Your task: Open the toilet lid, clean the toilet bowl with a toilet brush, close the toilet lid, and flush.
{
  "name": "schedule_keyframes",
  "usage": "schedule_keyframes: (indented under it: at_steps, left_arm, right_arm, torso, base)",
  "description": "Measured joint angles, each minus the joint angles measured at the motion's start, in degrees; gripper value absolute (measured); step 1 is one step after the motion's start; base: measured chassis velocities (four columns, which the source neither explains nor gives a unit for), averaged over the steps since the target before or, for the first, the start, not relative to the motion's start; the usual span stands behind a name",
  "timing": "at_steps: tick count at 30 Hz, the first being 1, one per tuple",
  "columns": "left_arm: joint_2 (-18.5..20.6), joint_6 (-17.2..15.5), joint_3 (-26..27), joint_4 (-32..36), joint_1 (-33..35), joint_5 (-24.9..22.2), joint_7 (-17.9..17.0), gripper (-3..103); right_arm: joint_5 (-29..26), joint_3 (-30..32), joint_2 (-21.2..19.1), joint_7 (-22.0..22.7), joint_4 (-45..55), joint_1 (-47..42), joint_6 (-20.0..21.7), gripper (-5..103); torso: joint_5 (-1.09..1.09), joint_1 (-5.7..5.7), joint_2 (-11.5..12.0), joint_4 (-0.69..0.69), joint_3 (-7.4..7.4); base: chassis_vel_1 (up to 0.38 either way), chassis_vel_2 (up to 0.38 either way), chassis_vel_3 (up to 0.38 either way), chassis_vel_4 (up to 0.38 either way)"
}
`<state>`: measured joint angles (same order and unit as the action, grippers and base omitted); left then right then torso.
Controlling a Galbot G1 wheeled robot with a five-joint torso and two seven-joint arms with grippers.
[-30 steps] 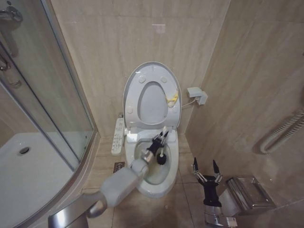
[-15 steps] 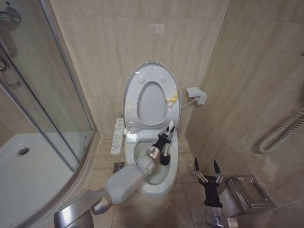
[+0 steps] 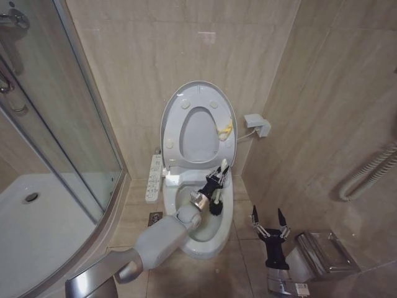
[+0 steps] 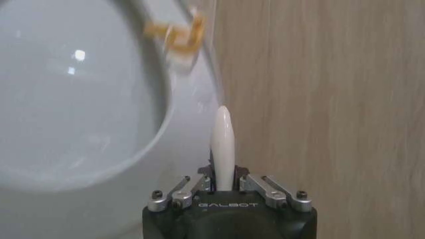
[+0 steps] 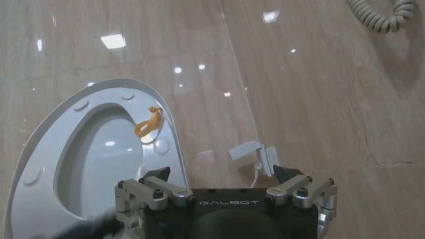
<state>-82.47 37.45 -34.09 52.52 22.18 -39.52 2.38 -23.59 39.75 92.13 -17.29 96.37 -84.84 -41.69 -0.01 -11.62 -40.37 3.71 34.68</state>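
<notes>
A: Any writing? "GALBOT" is stamped on the body of the left gripper (image 4: 224,185) in its wrist view, and the same word sits on the right gripper (image 5: 222,174) in its own wrist view.

B: Noted. Left gripper (image 3: 217,180) over the bowl (image 3: 200,245), fingers clamped narrow on the brush (image 3: 214,203). White handle sticks up past the fingertips, dark bristle head hangs below, inside the bowl near its right wall.

A: Left wrist view adds the handle tip (image 4: 222,142), pale and rounded, rising between the closed fingers. Bristles hidden there. Behind it: the seat ring, a tan wall, a blurred yellow tag (image 4: 176,34).

B: Head view shows the lid (image 3: 198,93) raised upright against the wall, seat (image 3: 173,133) folded up against it, yellow tag at the seat's right edge. Control panel (image 3: 154,178) just left of the bowl.

A: Right gripper (image 3: 267,222) hangs low, right of the bowl, fingers spread wide, holding nothing. Its wrist view catches the lid (image 5: 40,134), tag and a white wall box (image 5: 256,152).

B: Bowl contents: the brush head. Water level, cannot tell. Steel toilet-paper holder beside the right arm.
</notes>
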Motion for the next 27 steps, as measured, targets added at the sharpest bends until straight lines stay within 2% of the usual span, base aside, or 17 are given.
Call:
schedule_keyframes:
  at_steps: [4, 7, 9, 12, 14, 17, 20, 27]
  left_arm:
    - [1.39, 0.84, 0.93, -4.26, 1.68, 1.99, 0.76, 19]
    - [1.68, 0.95, 1.4, -4.59, 1.82, 2.18, 0.83, 19]
    - [1.69, 0.9, 1.42, -3.82, 1.54, 1.95, 0.73, 19]
    - [0.88, -0.46, 0.68, 2.66, -0.03, -0.16, -0.25, 19]
    - [0.1, -0.86, 0.38, 4.05, -0.36, -0.6, -0.48, 19]
    - [-1.02, -0.88, 0.17, 2.15, -0.37, -0.08, -0.54, 19]
    - [-0.5, 0.0, 0.96, -2.72, 1.1, 1.96, -0.16, 19]
    - [1.62, 0.29, 2.24, -3.79, 2.56, 2.69, 0.14, 19]
  right_arm:
    - [-0.53, 0.06, 0.0, 0.0, -0.25, -0.01, -0.08, 100]
    - [-0.79, 0.1, 0.01, 0.0, -0.47, 0.06, -0.09, 100]
    - [-0.83, 0.1, 0.01, 0.0, -0.5, 0.14, -0.09, 100]
    - [-0.75, -0.04, 0.01, -0.01, -0.63, 0.41, -0.08, 100]
    - [-0.71, -0.05, 0.0, -0.01, -0.79, 0.46, -0.08, 100]
    - [-0.55, -0.1, 0.0, -0.08, -1.11, 0.46, -0.12, 100]
    - [-0.56, -0.09, 0.0, -0.1, -1.13, 0.43, -0.16, 100]
    - [-1.31, 0.38, 0.0, 0.06, -1.22, 0.58, -0.03, 100]
  torso:
    - [0.01, 0.0, 0.01, -0.1, 0.01]
    - [0.01, 0.0, 0.01, -0.08, 0.01]
    - [0.0, 0.0, 0.01, -0.06, 0.01]
    - [0.01, 0.0, 0.0, -0.01, 0.0]
    - [0.0, 0.0, 0.0, 0.01, 0.0]
    - [0.0, 0.0, 0.0, 0.03, 0.0]
    - [0.01, 0.0, 0.01, -0.05, 0.01]
    - [0.01, 0.0, 0.01, -0.1, 0.01]
  base:
    - [0.0, 0.0, 0.0, 0.0]
    - [0.0, 0.0, 0.0, 0.0]
    - [0.0, 0.0, 0.0, 0.0]
    - [0.0, 0.0, 0.0, 0.0]
    - [0.0, 0.0, 0.0, 0.0]
    - [0.0, 0.0, 0.0, 0.0]
    - [0.0, 0.0, 0.0, 0.0]
    - [0.0, 0.0, 0.0, 0.0]
